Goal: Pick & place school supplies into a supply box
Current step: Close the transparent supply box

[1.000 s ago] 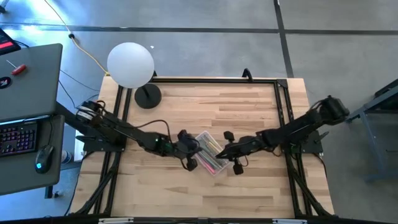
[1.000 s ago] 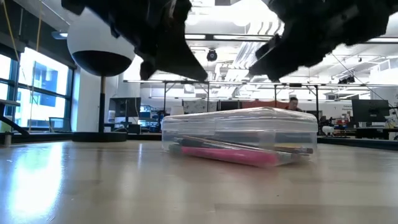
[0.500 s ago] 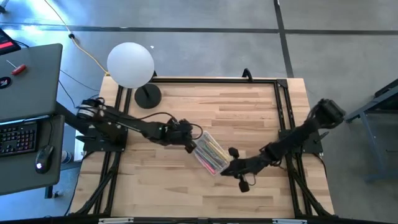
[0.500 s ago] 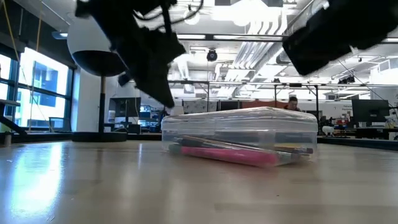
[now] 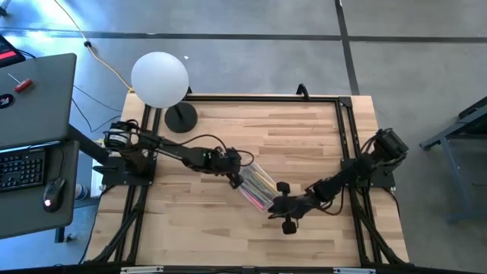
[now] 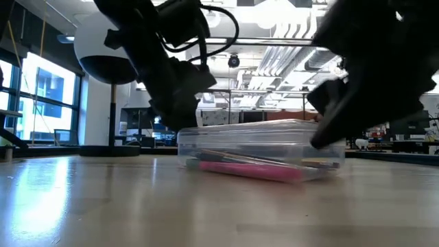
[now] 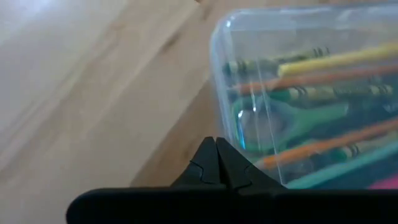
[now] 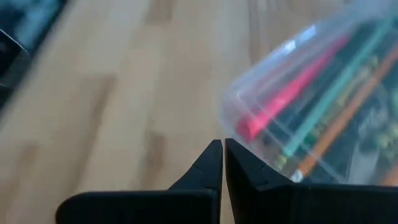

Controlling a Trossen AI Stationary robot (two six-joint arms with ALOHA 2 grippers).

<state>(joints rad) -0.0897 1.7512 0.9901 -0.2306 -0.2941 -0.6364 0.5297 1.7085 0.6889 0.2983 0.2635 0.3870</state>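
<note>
We see the supply box [image 5: 256, 187] lying closed on the tabletop [image 5: 304, 137], somewhat nearer the front edge than the back and roughly midway between the left and right edges, set at a slant to those edges. Through its clear walls we make out the school supplies [image 7: 311, 118]: a pink pen [image 8: 292, 93], orange and green pencils [image 7: 323, 146], and what looks like a green scissors handle [image 7: 292, 121], though the lid's glare makes us unsure. The left end effector [image 5: 234, 176] sits low at the box's end nearer the back left corner, its fingers pressed together with the tips right at the box's rounded corner; we cannot tell whether they touch it. The right end effector [image 5: 275, 204] is at the opposite end, toward the front edge, fingers likewise together and gripping nothing, tips just beside the box. In the low view both arms hang dark over the box, one at each end. A white globe lamp [image 5: 160, 79] stands near the back left corner, well apart from the box
</note>
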